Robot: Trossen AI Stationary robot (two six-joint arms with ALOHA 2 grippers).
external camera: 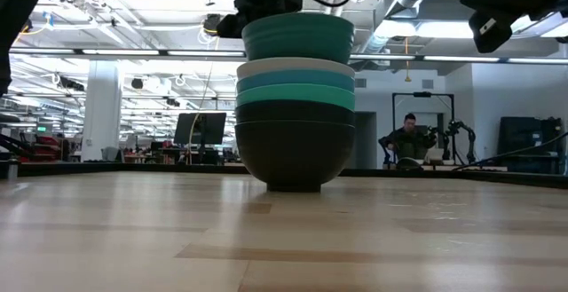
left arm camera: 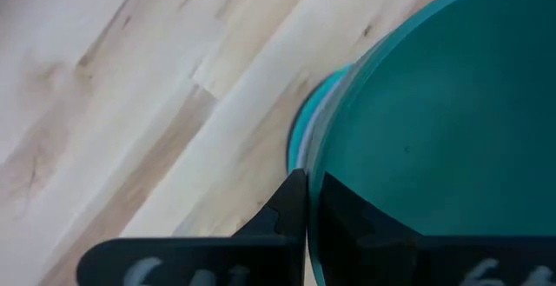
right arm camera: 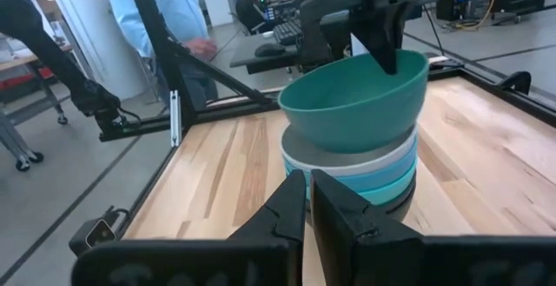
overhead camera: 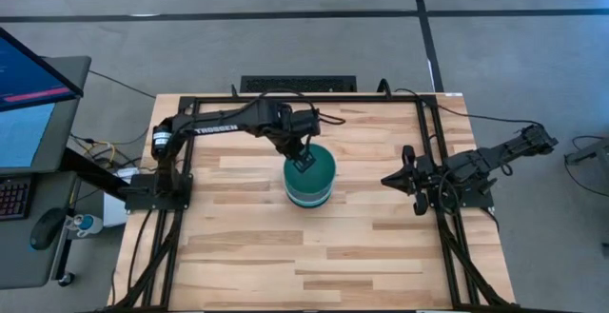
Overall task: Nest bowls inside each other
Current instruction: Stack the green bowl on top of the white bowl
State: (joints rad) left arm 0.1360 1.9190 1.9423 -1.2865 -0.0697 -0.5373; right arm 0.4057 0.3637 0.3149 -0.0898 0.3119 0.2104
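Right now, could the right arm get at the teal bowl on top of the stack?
Probably not cleanly. The left gripper is clamped on the teal bowl's rim, above the stack. The right gripper waits shut beside the table's right edge, bare wood between.

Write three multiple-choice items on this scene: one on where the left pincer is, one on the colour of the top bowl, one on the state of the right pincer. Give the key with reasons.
1. Where is the left pincer?
A. At the rim of the top bowl on the stack
B. Resting on the bare table beside the monitor
C. Parked at the table's right edge

2. What colour is the top bowl?
A. White
B. Teal-green
C. Black

3. How is the right pincer?
A. Shut on a bowl
B. Wide open
C. Shut, holding nothing

Key: 1 A, the high view shows it over the stack and the left wrist view shows a finger on each side of the rim. 2 B, the low view shows teal on top. 3 C, the right wrist view shows its fingers nearly together, short of the stack.
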